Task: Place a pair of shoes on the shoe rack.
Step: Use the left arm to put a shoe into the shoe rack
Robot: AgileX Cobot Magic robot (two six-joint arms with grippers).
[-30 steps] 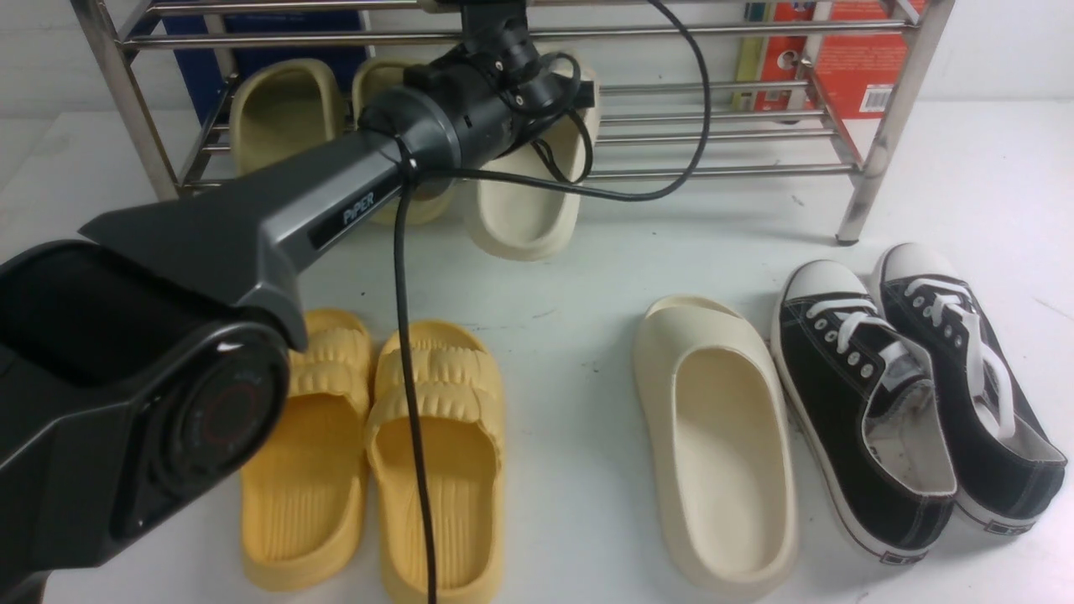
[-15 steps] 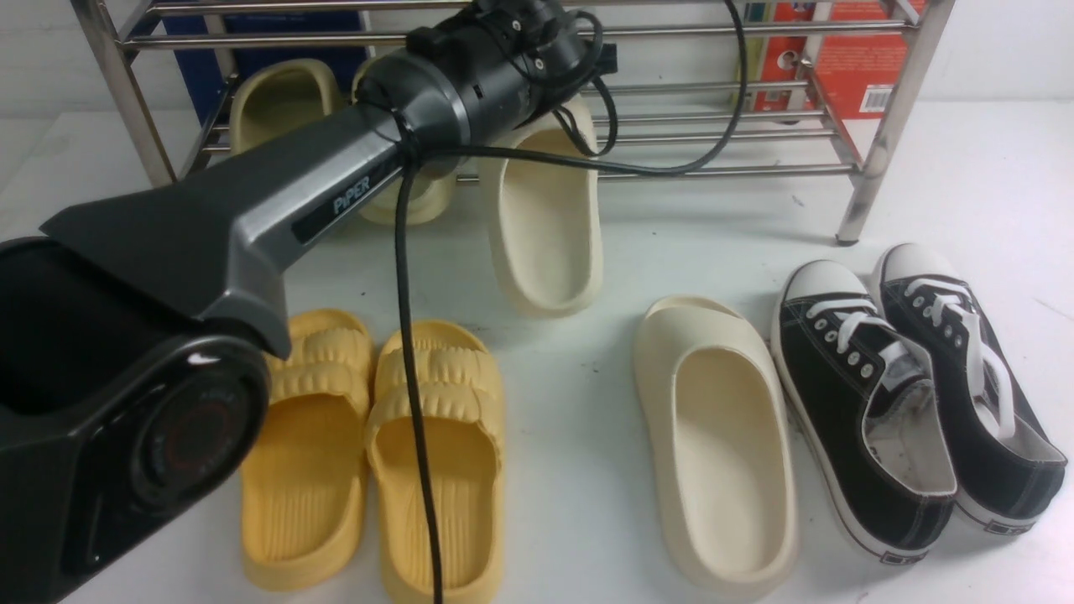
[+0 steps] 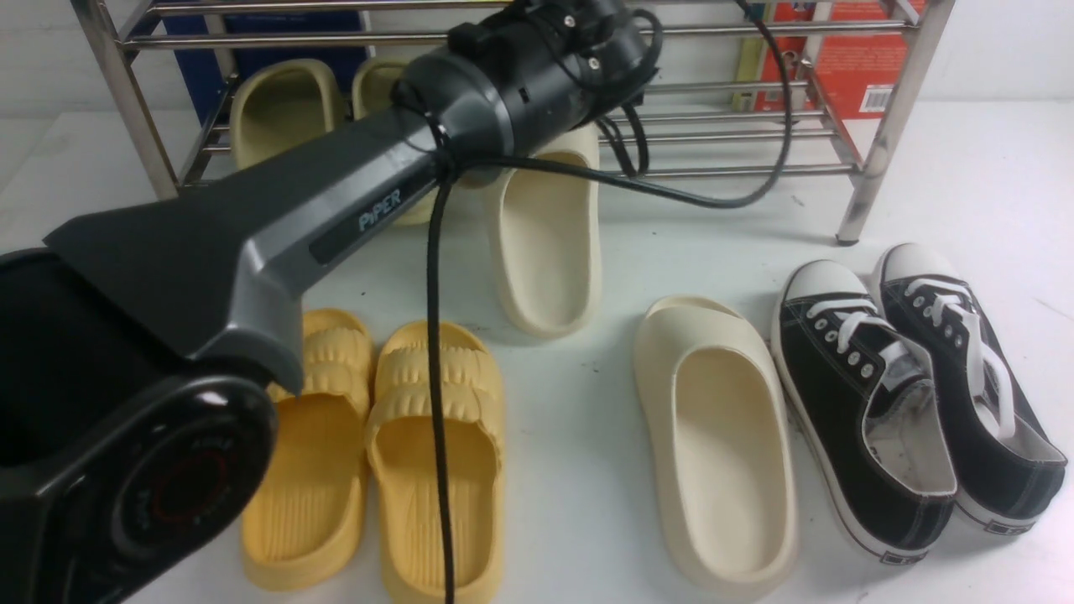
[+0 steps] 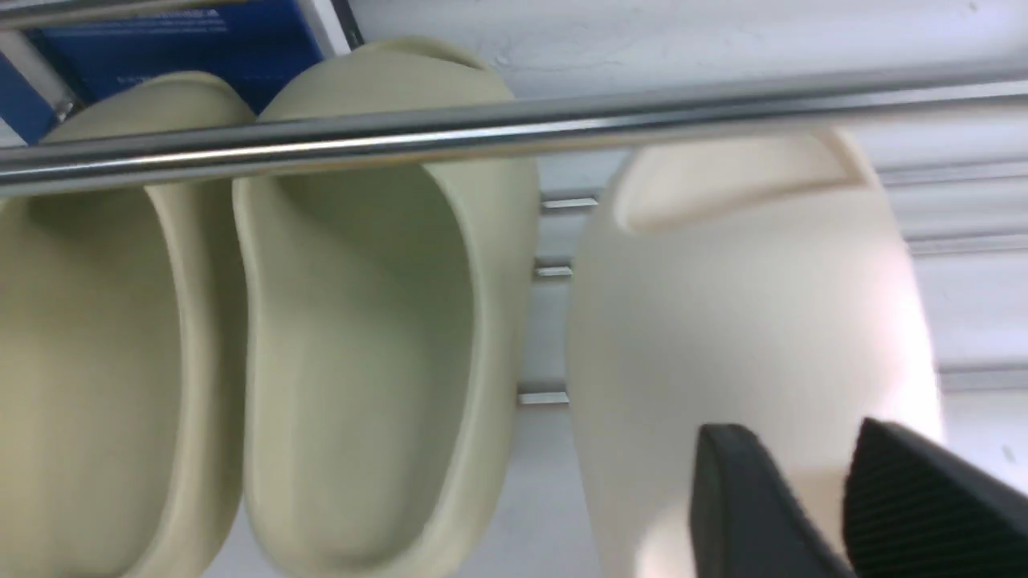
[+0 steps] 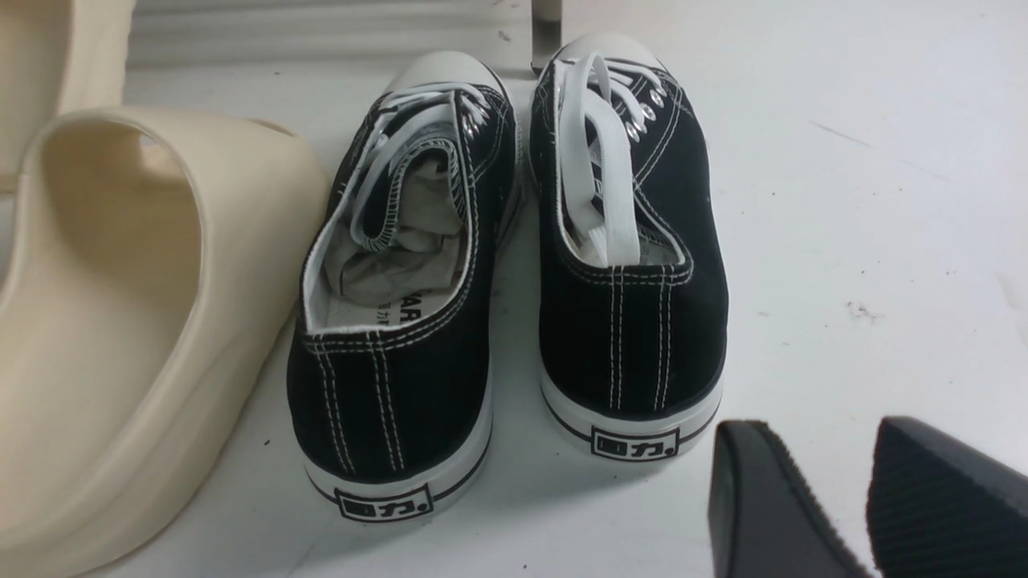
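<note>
One cream shoe (image 3: 545, 252) lies lengthwise, its toe end under my left wrist at the shoe rack (image 3: 722, 134) and its heel on the table. The left wrist view shows its strap (image 4: 747, 305) just beyond my left gripper (image 4: 795, 429). The jaws stand a little apart over the strap and grip nothing. The rack's front bar (image 4: 482, 132) crosses above. The other cream shoe (image 3: 722, 453) rests flat on the table, also seen in the right wrist view (image 5: 104, 265). My right gripper (image 5: 811, 425) hangs open over bare table by the heels of the sneakers.
Two greenish slides (image 3: 281, 117) sit on the rack's lower tier at the left. Yellow ribbed slides (image 3: 377, 453) lie front left and black sneakers (image 3: 914, 394) front right. A blue box and an orange box (image 3: 847, 59) stand behind the rack.
The cream shoe has dropped from a raised tilt, its heel sliding onto the table toward me. My left wrist has moved right along the rack, and its jaws have narrowed.
</note>
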